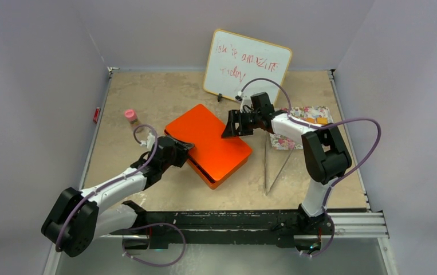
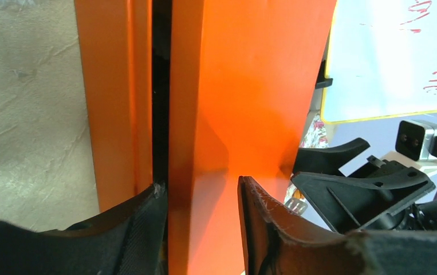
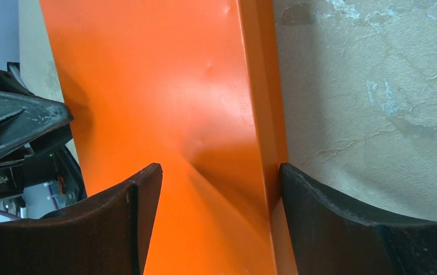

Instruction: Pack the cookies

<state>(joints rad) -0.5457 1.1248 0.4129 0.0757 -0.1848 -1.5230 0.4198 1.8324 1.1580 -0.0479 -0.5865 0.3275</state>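
- Cookies (image 1: 321, 120): only a small orange patch shows. It is on a floral sheet (image 1: 309, 110) behind the right pincer, partly hidden under that arm and well apart from the left pincer. Single discs are too small to make out.
- Right pincer (image 3: 219, 177): the jaws are wide and stand astride the far-right edge of an orange box (image 1: 210, 143). One finger is over the flat lid with space to spare. The other is just beside the box's side wall, over bare tabletop (image 1: 147, 91). It has not closed on the box.
- Left pincer (image 2: 201, 195): it is at the opposite, near-left edge of the box, with the jaws partway apart. An orange strip of the box's edge fills the space between the fingers. I cannot tell whether they press on it. A dark seam runs along the strip just beside one finger.
- The box lies flat between the two pincers with its lid on.
- A whiteboard (image 1: 247, 63) with red handwriting stands propped beyond the right pincer.
- A small bottle (image 1: 130, 116) with a pink cap stands upright beyond the left pincer, apart from the box.
- Two thin sticks (image 1: 273, 166) lie in a narrow V on the tabletop, on the near side of the right pincer and close to the box.
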